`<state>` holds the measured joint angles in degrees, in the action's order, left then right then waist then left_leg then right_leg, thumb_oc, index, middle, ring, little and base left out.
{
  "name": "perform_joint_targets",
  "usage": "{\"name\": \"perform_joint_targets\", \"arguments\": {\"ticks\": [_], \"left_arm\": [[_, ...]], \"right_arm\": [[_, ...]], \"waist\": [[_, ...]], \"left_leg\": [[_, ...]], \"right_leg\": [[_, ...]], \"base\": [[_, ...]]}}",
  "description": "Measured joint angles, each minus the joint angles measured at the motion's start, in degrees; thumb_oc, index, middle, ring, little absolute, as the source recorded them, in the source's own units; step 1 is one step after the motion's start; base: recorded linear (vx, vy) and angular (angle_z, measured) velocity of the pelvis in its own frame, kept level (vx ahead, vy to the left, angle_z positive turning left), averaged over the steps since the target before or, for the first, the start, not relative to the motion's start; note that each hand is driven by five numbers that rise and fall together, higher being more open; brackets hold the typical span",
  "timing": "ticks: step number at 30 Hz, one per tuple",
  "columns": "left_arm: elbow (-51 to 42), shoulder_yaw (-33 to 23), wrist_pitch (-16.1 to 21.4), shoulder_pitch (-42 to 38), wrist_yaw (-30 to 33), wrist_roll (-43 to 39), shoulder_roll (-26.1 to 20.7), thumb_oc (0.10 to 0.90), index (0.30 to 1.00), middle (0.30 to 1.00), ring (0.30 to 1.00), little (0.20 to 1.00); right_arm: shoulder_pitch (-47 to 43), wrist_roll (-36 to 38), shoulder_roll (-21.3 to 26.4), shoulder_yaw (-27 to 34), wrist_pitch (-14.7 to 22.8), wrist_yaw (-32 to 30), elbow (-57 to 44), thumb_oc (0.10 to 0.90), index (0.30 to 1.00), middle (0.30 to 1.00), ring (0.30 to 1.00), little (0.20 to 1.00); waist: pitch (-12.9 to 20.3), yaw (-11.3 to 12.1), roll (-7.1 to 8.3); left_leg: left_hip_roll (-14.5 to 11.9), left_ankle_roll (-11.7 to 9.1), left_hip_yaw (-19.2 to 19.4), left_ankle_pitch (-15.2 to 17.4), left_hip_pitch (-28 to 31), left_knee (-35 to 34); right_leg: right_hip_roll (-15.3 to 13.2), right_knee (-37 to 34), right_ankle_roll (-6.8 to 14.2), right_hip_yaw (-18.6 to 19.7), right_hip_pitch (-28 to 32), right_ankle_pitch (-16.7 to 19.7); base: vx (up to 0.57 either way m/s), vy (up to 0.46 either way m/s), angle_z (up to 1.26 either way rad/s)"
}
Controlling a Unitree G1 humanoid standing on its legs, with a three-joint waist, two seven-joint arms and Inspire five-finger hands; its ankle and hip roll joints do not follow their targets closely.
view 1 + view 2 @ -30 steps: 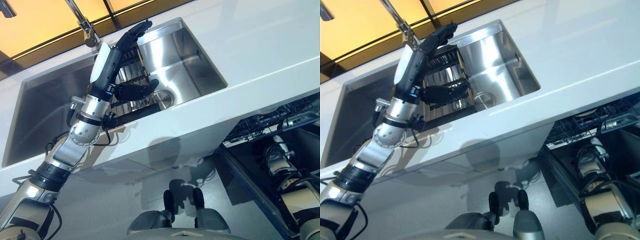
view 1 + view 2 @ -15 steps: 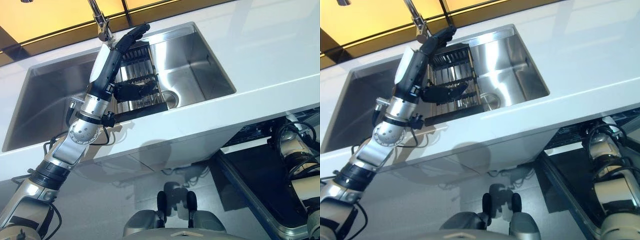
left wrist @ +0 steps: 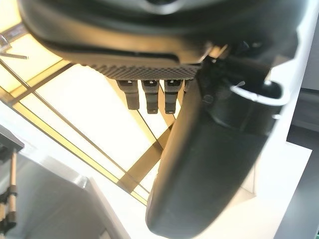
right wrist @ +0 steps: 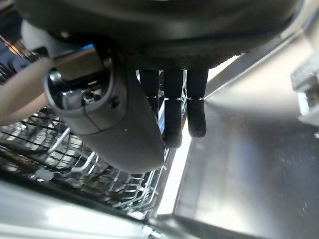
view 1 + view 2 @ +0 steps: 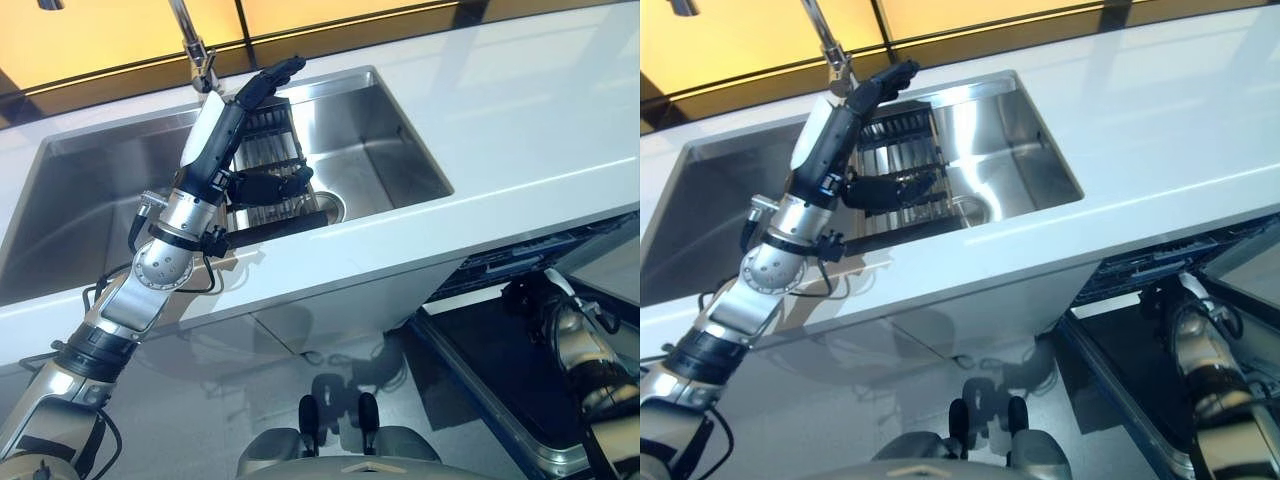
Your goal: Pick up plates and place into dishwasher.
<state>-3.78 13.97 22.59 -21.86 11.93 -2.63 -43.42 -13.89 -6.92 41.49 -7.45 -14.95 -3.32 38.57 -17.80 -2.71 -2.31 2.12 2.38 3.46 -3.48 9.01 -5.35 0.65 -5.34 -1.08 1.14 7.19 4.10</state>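
My left hand (image 5: 222, 130) is raised over the steel sink (image 5: 90, 200), fingers straight and thumb spread, holding nothing. Beneath it a dark slatted dish rack (image 5: 272, 158) sits in the sink; I cannot make out any plates in it. My right hand (image 4: 174, 119) shows in the right wrist view with straight fingers and nothing in it, close to the dishwasher's wire rack (image 4: 65, 159). The right arm (image 5: 578, 350) reaches in at the lower right, over the dishwasher's open door (image 5: 480, 370).
A white counter (image 5: 520, 130) runs around the sink, with a faucet (image 5: 190, 40) at its back edge. The dishwasher's rack (image 5: 520, 262) sits under the counter's right end. A round drain (image 5: 330, 205) lies beside the dish rack.
The whole view has shifted. My left hand keeps its open pose over the sink rack. The right arm has risen, still close to the dishwasher's rack.
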Motion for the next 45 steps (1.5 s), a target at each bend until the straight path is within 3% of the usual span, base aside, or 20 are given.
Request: {"name": "perform_joint_targets", "arguments": {"ticks": [3, 5, 6, 11, 16, 23, 27, 29, 32, 33, 34, 36, 40, 41, 45], "left_arm": [[-1.7, -2.4, 0.1, 4.3, 0.0, 0.0, 0.7, 0.800, 0.900, 0.900, 0.900, 0.900], [-1.8, -2.7, 0.0, 6.0, -0.1, 0.0, 0.9, 0.800, 0.900, 0.900, 0.900, 0.900], [-2.0, -3.1, 0.1, 6.5, 0.0, 0.0, 1.2, 0.800, 0.900, 0.900, 0.900, 0.900], [-2.0, -3.9, 0.1, 7.2, -0.1, 0.0, 1.4, 0.800, 0.900, 0.900, 0.900, 0.900], [-2.0, -4.3, 0.1, 7.4, -0.1, 0.0, 3.5, 0.800, 0.900, 0.900, 0.900, 0.900], [-1.8, -4.1, -0.8, 8.0, -2.8, -0.1, 4.9, 0.800, 0.900, 0.900, 0.900, 0.900], [-0.3, -3.0, -2.6, 8.0, -6.6, -1.8, 4.8, 0.800, 0.900, 0.900, 0.900, 0.900], [0.2, -2.6, -2.9, 8.0, -8.5, -2.5, 4.8, 0.800, 0.900, 0.900, 0.900, 0.900], [0.1, -1.9, -3.6, 8.0, -12.6, -5.1, 4.8, 0.800, 0.900, 0.900, 0.900, 0.900], [0.1, -1.8, -3.8, 8.0, -13.3, -5.5, 4.9, 0.800, 0.900, 0.900, 0.900, 0.900], [0.1, -1.7, -3.8, 8.0, -14.1, -6.4, 4.8, 0.800, 0.900, 0.900, 0.900, 0.900], [0.2, -1.1, -3.8, 8.0, -14.7, -7.1, 4.8, 0.800, 0.900, 0.900, 0.900, 0.900], [0.2, 0.6, -3.8, 7.5, -16.8, -7.5, 4.8, 0.800, 0.900, 0.900, 0.900, 0.900], [0.2, 1.2, -3.8, 6.9, -17.4, -8.4, 4.3, 0.800, 0.900, 0.900, 0.900, 0.900], [0.1, 2.0, -3.9, 5.5, -18.9, -11.3, 2.3, 0.800, 0.900, 0.900, 0.900, 0.900]], "right_arm": [[9.1, -0.1, -1.3, 5.2, 0.3, -0.5, -9.0, 0.800, 0.900, 0.900, 0.900, 0.900], [14.2, -0.1, -2.5, 8.3, -0.3, -0.5, -10.4, 0.800, 0.900, 0.900, 0.900, 0.900], [16.9, -0.2, -3.2, 10.9, -0.3, -0.7, -13.0, 0.800, 0.900, 0.900, 0.900, 0.900], [24.1, -1.2, -5.5, 16.6, -0.2, -2.7, -18.9, 0.800, 0.900, 0.900, 0.900, 0.900], [29.2, -3.4, -7.7, 20.6, 2.0, -8.1, -23.2, 0.800, 0.900, 0.900, 0.900, 0.900], [31.5, -4.8, -11.1, 22.6, 3.4, -21.9, -17.4, 0.800, 0.900, 0.900, 0.900, 0.900], [32.0, -0.4, -13.8, 23.0, 4.1, -27.5, -11.6, 0.800, 0.900, 0.900, 0.900, 0.900], [31.7, 3.2, -15.3, 23.0, 5.9, -28.8, -9.1, 0.800, 0.900, 0.900, 0.900, 0.900], [31.2, 14.9, -18.7, 22.8, 9.6, -28.6, -6.0, 0.800, 0.900, 0.900, 0.900, 0.900], [31.2, 18.8, -19.8, 22.6, 10.9, -27.3, -5.7, 0.800, 0.900, 0.900, 0.900, 0.900], [30.9, 25.7, -21.4, 22.7, 14.6, -24.8, -4.3, 0.800, 0.900, 0.900, 0.900, 0.900], [30.4, 32.2, -23.0, 22.3, 17.2, -21.4, -2.7, 0.800, 0.900, 0.900, 0.900, 0.900], [27.3, 51.6, -26.6, 22.8, 26.5, -9.1, 7.9, 0.800, 0.900, 0.900, 0.900, 0.900], [26.1, 59.9, -26.5, 24.9, 28.1, -3.2, 13.9, 0.800, 0.900, 0.900, 0.900, 0.900], [23.3, 77.7, -25.4, 29.4, 29.4, 10.5, 23.4, 0.800, 0.900, 0.900, 0.900, 0.900]], "waist": [[0.5, -1.6, 0.86], [1.6, -4.6, 2.45], [1.8, -4.9, 2.73], [3.7, -9.0, 4.32], [4.8, -12.9, 4.27], [7.0, -15.1, 3.09], [7.4, -15.5, 2.47], [7.6, -15.5, 2.22], [7.9, -15.6, 1.59], [8.1, -15.6, 1.32], [8.1, -15.5, 1.28], [8.2, -15.4, 1.23], [8.5, -14.4, 0.66], [8.5, -13.9, 0.56], [8.6, -12.4, -0.59]], "left_leg": [[-0.1, 0.0, 1.1, 0.5, 0.5, 0.0], [0.0, 0.2, 2.0, 0.9, 0.8, 0.0], [-0.1, 0.2, 2.5, 1.1, 0.9, 0.0], [-0.2, 0.4, 5.6, 2.0, 1.6, 0.0], [-0.1, 0.5, 8.3, 2.6, 1.6, 0.0], [-0.5, 0.2, 12.0, 3.7, 1.3, 0.0], [-1.0, -0.2, 13.1, 4.0, 1.3, -0.1], [-1.1, -0.3, 13.3, 4.1, 1.3, -0.1], [-1.2, -0.5, 13.3, 4.1, 1.0, -0.1], [-1.2, -0.5, 13.2, 4.1, 0.8, -0.1], [-1.2, -0.5, 13.3, 4.1, 0.8, -0.1], [-1.2, -0.5, 13.3, 4.1, 0.8, -0.1], [-1.2, -0.4, 13.2, 4.2, 0.6, -0.1], [-1.1, -0.4, 13.2, 4.2, 0.5, -0.1], [-1.1, -0.3, 12.5, 4.2, 0.4, -0.1]], "right_leg": [[0.2, 0.0, 0.1, 1.2, 0.1, 0.0], [0.1, 0.0, 0.2, 2.1, 0.0, -0.1], [0.2, 0.0, 0.3, 2.6, 0.0, -0.1], [0.3, -0.1, 0.7, 5.2, -0.4, -0.2], [0.9, 0.0, 1.1, 8.1, -1.4, 0.3], [1.3, 0.0, 1.3, 11.4, -2.8, 0.3], [1.8, 0.0, 1.3, 12.5, -3.2, 0.3], [2.0, 0.0, 1.3, 12.6, -3.3, 0.3], [2.1, 0.0, 1.3, 12.7, -3.7, 0.3], [2.1, 0.0, 1.3, 12.7, -3.9, 0.3], [2.1, 0.0, 1.3, 12.6, -3.9, 0.3], [2.0, 0.0, 1.3, 12.6, -3.9, 0.3], [1.9, -0.3, 1.3, 12.5, -3.9, 0.3], [1.8, -0.3, 1.3, 12.4, -4.0, 0.3], [1.7, -0.3, 1.3, 11.7, -3.9, 0.3]], "base": [[0.00, 0.068, -0.21], [-0.02, 0.101, -0.26], [-0.02, 0.092, -0.15], [-0.01, 0.051, -0.31], [-0.01, 0.046, -0.30], [0.00, 0.026, -0.28], [0.00, 0.007, -0.14], [0.00, -0.004, -0.08], [0.00, -0.012, 0.00], [-0.01, -0.042, 0.01], [-0.01, -0.042, 0.01], [0.00, 0.000, 0.00], [0.00, -0.047, 0.02], [0.00, -0.045, 0.03], [0.01, -0.037, 0.07]]}}
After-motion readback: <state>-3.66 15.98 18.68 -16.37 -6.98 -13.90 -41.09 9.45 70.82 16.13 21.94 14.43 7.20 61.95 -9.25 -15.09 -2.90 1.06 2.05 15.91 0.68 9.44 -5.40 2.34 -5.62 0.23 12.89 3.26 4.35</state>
